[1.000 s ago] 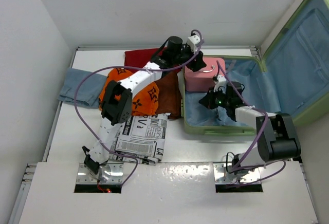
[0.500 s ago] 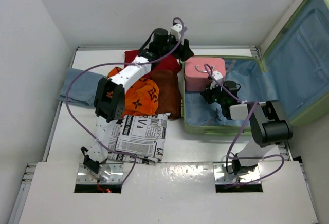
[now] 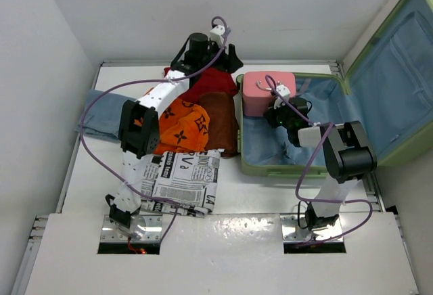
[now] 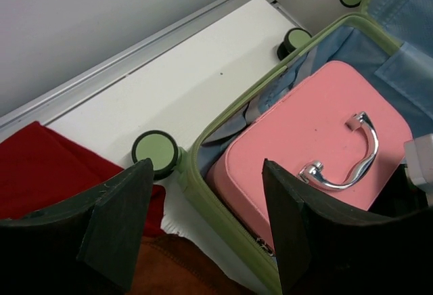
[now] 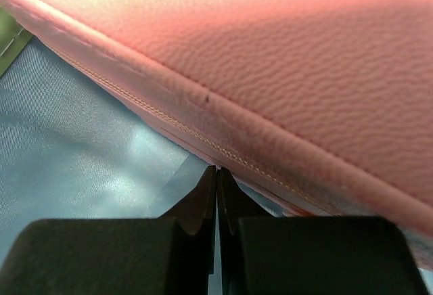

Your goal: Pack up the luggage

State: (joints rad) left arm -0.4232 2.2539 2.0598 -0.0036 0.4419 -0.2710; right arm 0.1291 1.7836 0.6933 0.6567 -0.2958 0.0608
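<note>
And there was the left claw [image 4: 206,173], jaws spread wide, nothing between them! It hovered over the far left corner of the luggage [image 4: 203,190], whose green rim ran straight under the gap between the fingers. Just beside the left finger [image 4: 115,220] sat a green wheel [image 4: 155,149] on the white table [image 4: 183,85], and red cloth [image 4: 40,166] lay further to that side. Past the right finger [image 4: 298,234], inside the shell, sat the pink case [image 4: 304,132], its metal handle [image 4: 345,160] facing up.

From above, the left claw [image 3: 230,57] stood at the table's far edge, the luggage [image 3: 270,172] open flat to its right, lid propped up against the wall.

Over to the right claw [image 5: 217,173]: jaws pressed tight together, gripping nothing that could be seen! Its tips sat right at the pink case's [image 5: 304,58] stitched lower edge, with the blue lining [image 5: 81,146] of the luggage spread beneath and to the left. From overhead, that claw [image 3: 277,116] was down inside the open shell, just nearer than the pink case [image 3: 268,92]
</note>
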